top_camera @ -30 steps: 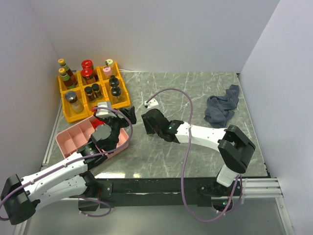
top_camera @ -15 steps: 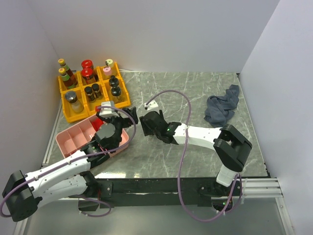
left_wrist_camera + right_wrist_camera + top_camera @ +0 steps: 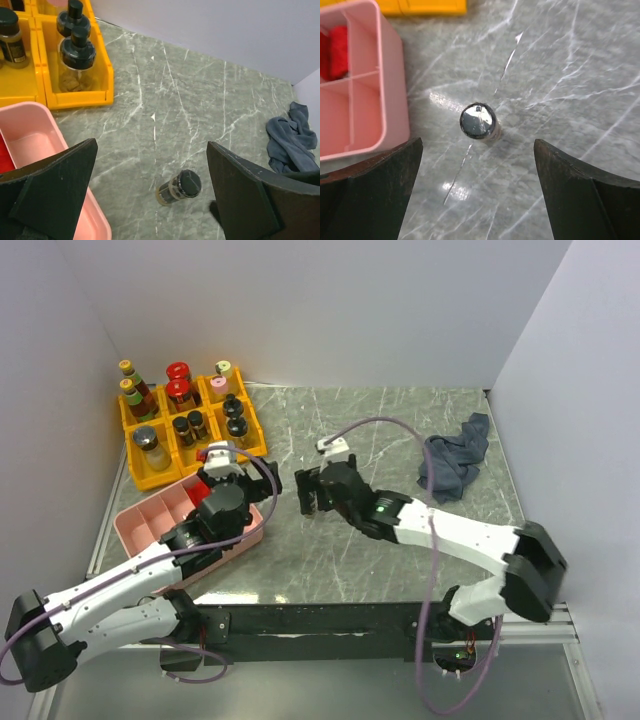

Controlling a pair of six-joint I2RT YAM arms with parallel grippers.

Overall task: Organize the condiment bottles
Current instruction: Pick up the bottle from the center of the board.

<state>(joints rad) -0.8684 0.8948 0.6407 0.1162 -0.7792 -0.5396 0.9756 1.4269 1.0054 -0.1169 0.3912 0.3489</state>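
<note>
One small black-capped spice jar [image 3: 179, 187] stands upright on the marble table, alone, just right of the pink tray; from above its shiny cap [image 3: 478, 121] shows. My left gripper [image 3: 152, 150] is open, its fingers wide apart and well short of the jar. My right gripper [image 3: 478, 147] is open too, held back from the jar with nothing between its fingers. The other condiment bottles sit in the yellow bins [image 3: 150, 476]: red-lidded jars [image 3: 178, 373], yellow-capped bottles [image 3: 128, 369], black-capped jars [image 3: 233, 406], a pale shaker [image 3: 147, 438].
The pink tray [image 3: 150, 525] with red blocks [image 3: 337, 50] lies under the left arm [image 3: 120, 585]. A dark blue-grey cloth [image 3: 455, 455] is crumpled at the back right. The two grippers, left [image 3: 245, 480] and right [image 3: 303, 492], are close together.
My right gripper has opened, let go of the spice jar and drawn back, its arm swinging out to the right. The left gripper has barely moved.
</note>
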